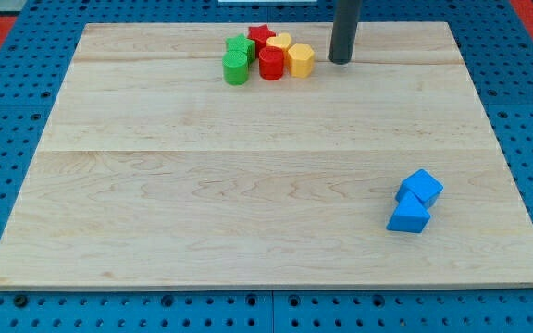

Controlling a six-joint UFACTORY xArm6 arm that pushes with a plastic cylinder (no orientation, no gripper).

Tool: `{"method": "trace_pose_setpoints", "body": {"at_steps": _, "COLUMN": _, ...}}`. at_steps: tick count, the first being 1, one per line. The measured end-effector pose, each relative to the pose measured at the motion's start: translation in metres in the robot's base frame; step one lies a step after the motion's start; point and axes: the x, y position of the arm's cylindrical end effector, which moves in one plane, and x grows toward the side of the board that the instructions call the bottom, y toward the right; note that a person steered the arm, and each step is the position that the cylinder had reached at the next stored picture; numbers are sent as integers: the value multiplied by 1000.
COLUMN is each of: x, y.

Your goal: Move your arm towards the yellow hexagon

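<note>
The yellow hexagon sits at the right end of a tight cluster near the view's top. My tip rests on the wooden board, a short gap to the right of the hexagon, not touching it. The cluster also holds a second yellow block, a red cylinder, a red star, a green cylinder and another green block.
Two blue blocks touch each other at the view's lower right: a blue cube and a blue triangle-like block. The board lies on a blue perforated table.
</note>
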Motion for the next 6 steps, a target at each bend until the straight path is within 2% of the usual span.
{"method": "trace_pose_setpoints", "body": {"at_steps": 3, "x": 4, "y": -11}}
{"method": "trace_pose_setpoints", "body": {"at_steps": 6, "x": 35, "y": -21}}
